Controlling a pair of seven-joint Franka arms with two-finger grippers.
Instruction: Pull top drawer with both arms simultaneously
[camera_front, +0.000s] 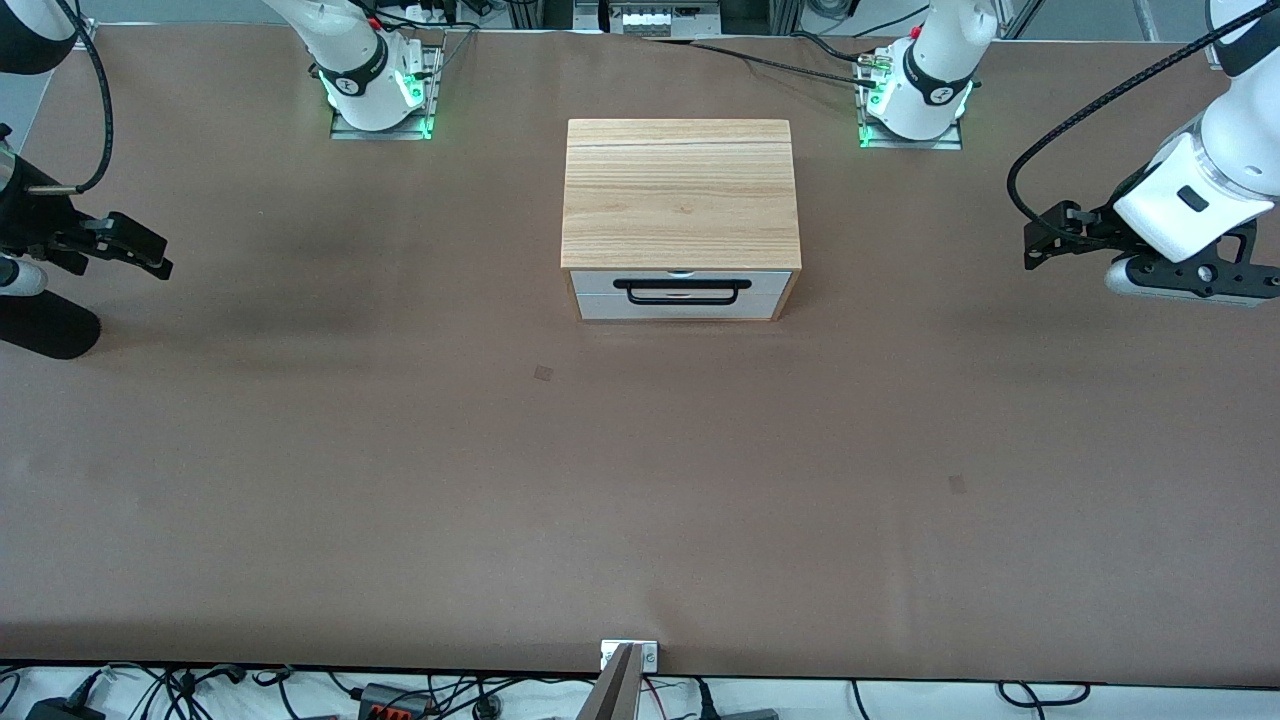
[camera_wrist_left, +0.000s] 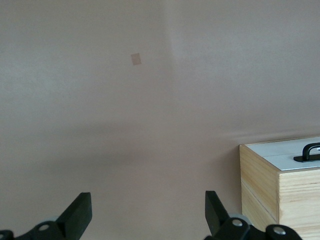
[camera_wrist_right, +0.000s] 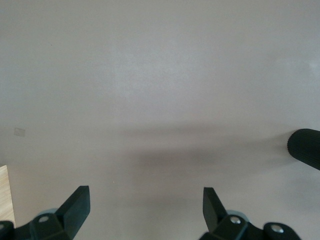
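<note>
The cabinet (camera_front: 680, 195) with a wood-grain top stands mid-table, toward the arms' bases. Its top drawer (camera_front: 775, 282) has a white front and is shut flush. A wide black bar handle (camera_front: 682, 284) runs across that front. My left gripper (camera_front: 1035, 248) hangs open and empty over the table at the left arm's end, well apart from the cabinet. In the left wrist view my left gripper (camera_wrist_left: 147, 207) is open over bare table, with the cabinet (camera_wrist_left: 272, 187) and the handle's end (camera_wrist_left: 310, 151) at the edge. My right gripper (camera_front: 150, 250) (camera_wrist_right: 145, 205) is open and empty over the right arm's end.
A black rounded object (camera_front: 45, 325) lies on the table under the right arm and also shows in the right wrist view (camera_wrist_right: 305, 147). A second plain white drawer front (camera_front: 680, 308) sits below the top drawer. Small tape marks (camera_front: 543, 373) (camera_front: 957, 484) dot the brown table.
</note>
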